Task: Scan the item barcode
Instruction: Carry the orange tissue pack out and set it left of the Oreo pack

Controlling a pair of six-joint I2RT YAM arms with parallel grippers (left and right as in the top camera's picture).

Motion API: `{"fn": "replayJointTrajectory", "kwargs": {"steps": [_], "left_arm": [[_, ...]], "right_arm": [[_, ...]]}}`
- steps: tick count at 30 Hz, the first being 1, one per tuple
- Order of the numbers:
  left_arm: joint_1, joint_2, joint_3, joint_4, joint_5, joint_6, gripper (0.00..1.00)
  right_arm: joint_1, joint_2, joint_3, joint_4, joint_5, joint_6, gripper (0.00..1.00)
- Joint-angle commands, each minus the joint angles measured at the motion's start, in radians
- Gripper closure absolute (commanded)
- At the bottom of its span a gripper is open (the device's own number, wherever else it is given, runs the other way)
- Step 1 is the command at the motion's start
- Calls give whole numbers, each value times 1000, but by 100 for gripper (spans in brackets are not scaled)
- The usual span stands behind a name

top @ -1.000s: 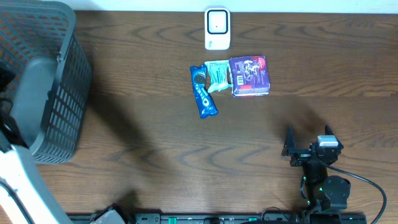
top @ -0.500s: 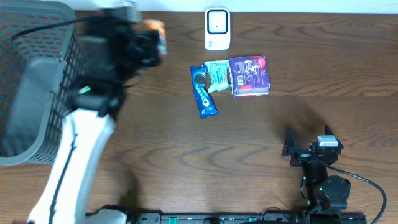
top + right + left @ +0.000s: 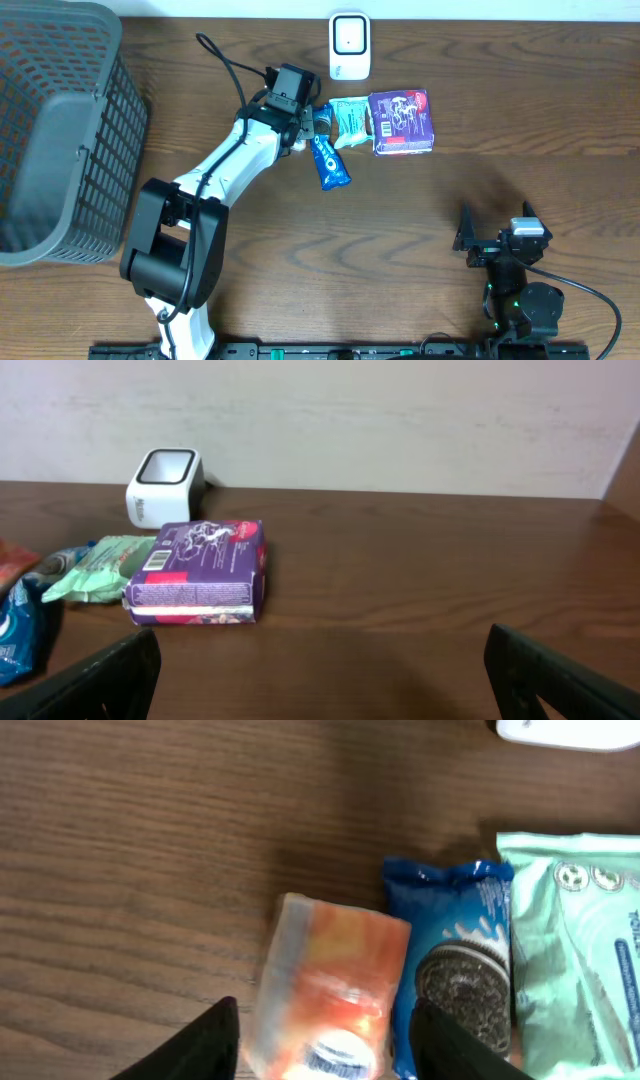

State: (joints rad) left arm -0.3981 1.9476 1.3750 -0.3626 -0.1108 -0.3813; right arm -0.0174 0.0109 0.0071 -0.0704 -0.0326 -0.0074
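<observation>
An orange and clear snack packet (image 3: 328, 988) lies on the wooden table between the fingers of my left gripper (image 3: 324, 1010). The jaws stand open, with a small gap on each side of the packet. A blue Oreo pack (image 3: 455, 970) lies right beside it, and then a green pack (image 3: 575, 940). From overhead, the left gripper (image 3: 298, 122) hides the orange packet. The white barcode scanner (image 3: 349, 45) stands at the back edge. My right gripper (image 3: 495, 214) is open and empty at the front right.
A purple box (image 3: 402, 122) lies to the right of the green pack (image 3: 350, 118), just in front of the scanner. A large grey mesh basket (image 3: 60, 130) fills the left end of the table. Dark arm bases line the front edge.
My left arm swung from the basket to the row of items, carrying the orange packet. Its jaws have parted and the packet now lies beside the Oreo pack. The right arm stayed still.
</observation>
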Motion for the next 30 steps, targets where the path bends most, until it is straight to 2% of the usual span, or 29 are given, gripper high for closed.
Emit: {"fn": "replayJointTrajectory", "kwargs": {"steps": [1, 6, 7, 8, 9, 16, 23, 30], "left_arm": [[-9, -28, 4, 2, -32, -24, 27], [0, -176, 4, -39, -33, -24, 19], [5, -222, 4, -58, -33, -20, 14], [11, -256, 4, -79, -33, -20, 4], [21, -298, 4, -109, -33, -20, 2], [105, -486, 4, -392, -33, -20, 2], [116, -496, 3, -656, -33, -20, 2], [116, -496, 3, -690, -32, -21, 2]], "right_arm": [[6, -6, -2, -4, -3, 14, 1], [6, -6, -2, -4, -3, 14, 1], [6, -6, -2, -4, -3, 14, 1], [6, -6, -2, -4, -3, 14, 1], [6, -6, -2, -4, -3, 14, 1], [6, -6, -2, -4, -3, 14, 1], [6, -6, -2, -4, -3, 14, 1], [6, -6, -2, -4, -3, 14, 1]]}}
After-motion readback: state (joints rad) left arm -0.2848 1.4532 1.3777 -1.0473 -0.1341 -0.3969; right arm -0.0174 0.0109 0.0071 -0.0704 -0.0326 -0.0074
